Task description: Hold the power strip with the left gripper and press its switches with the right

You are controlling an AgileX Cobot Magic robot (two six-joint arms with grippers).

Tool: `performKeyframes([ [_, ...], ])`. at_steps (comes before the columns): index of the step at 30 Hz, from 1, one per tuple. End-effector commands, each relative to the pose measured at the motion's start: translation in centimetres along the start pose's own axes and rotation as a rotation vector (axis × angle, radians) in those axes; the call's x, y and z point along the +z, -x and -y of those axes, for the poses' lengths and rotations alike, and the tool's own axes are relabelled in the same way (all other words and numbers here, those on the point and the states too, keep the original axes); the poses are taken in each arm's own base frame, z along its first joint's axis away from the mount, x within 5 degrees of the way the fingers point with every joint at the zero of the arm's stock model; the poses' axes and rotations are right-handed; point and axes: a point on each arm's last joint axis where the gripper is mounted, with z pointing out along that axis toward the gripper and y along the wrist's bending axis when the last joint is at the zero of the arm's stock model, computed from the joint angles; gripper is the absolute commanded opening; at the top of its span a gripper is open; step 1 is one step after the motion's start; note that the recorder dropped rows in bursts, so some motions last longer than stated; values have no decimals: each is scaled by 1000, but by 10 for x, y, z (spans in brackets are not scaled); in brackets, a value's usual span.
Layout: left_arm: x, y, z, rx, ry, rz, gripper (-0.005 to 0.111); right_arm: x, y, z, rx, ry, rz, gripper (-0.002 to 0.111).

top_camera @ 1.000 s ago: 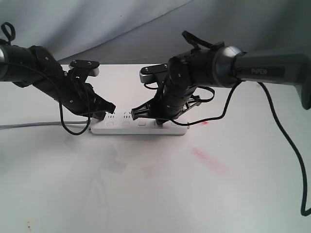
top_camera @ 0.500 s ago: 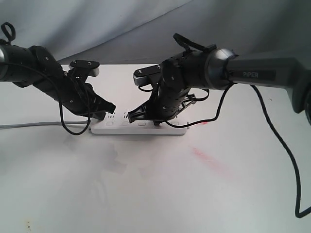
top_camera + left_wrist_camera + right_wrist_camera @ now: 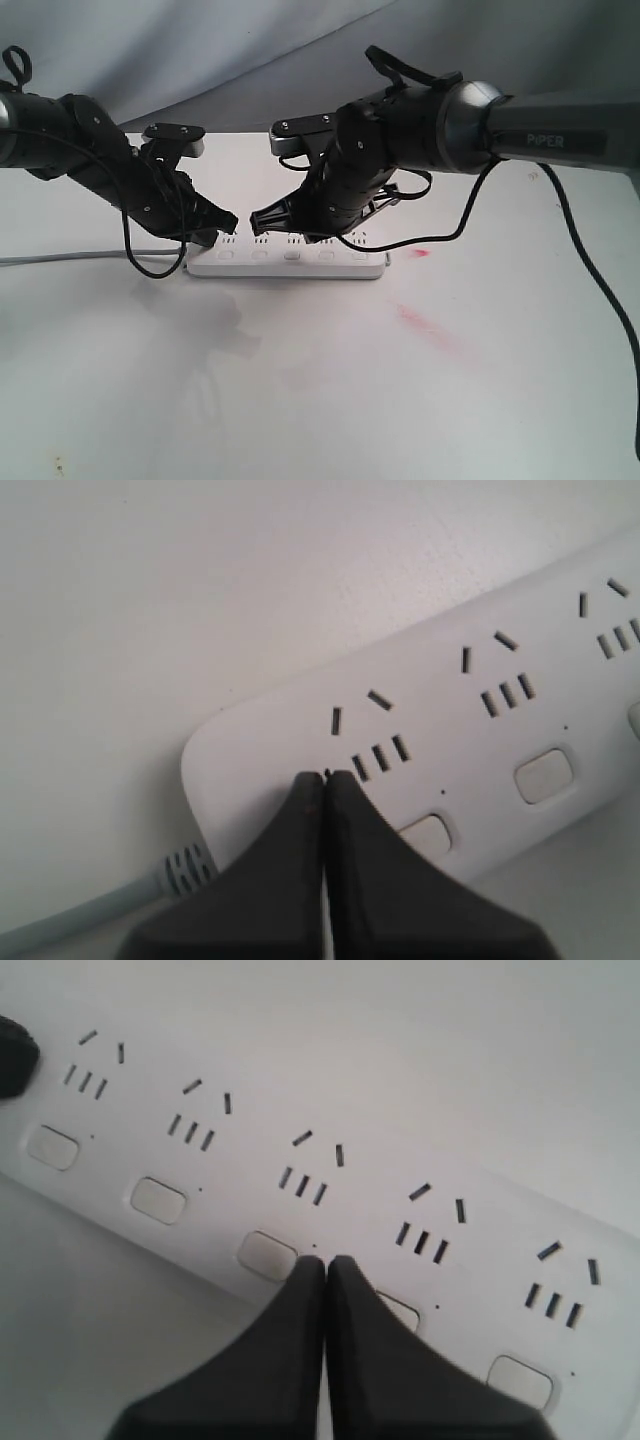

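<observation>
Two arms at a power strip, both grippers closed

White power strip [image 3: 290,262] lies flat on the white tabletop [image 3: 300,400], long side across the exterior view, its grey cord [image 3: 60,258] leaving the strip's left end. Left gripper [image 3: 325,777]: fingers pressed together with no gap, nothing between them, tips down on the strip's cord end beside the first socket set and just next to the first switch. Right gripper [image 3: 325,1260], on the arm lettered PIPER: fingers also pressed together, empty, tips over the strip's middle, just beside the third of the five switches [image 3: 268,1255] counted from the cord end and partly covering the fourth. Whether these tips touch the strip can't be told. A red smear [image 3: 430,330] marks the tabletop near the strip's far end.
</observation>
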Motion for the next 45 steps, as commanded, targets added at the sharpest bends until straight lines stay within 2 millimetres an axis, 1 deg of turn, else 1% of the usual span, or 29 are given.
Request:
performKeyframes([
  [1, 2, -1, 2, 5, -6, -12, 0, -4, 4, -5, 37, 37, 42, 0],
  [6, 2, -1, 2, 5, -6, -12, 0, -4, 5, -5, 40, 41, 52, 0],
  [15, 2, -1, 2, 5, -6, -12, 0, 19, -5, -5, 77, 50, 4, 0],
  [27, 2, -1, 2, 5, -6, -12, 0, 35, -11, -5, 109, 61, -17, 0],
  [32, 2, -1, 2, 5, -6, -12, 0, 40, -14, -5, 110, 59, -31, 0],
  [45, 2, -1, 2, 5, -6, -12, 0, 40, -15, -4, 98, 49, -51, 0],
])
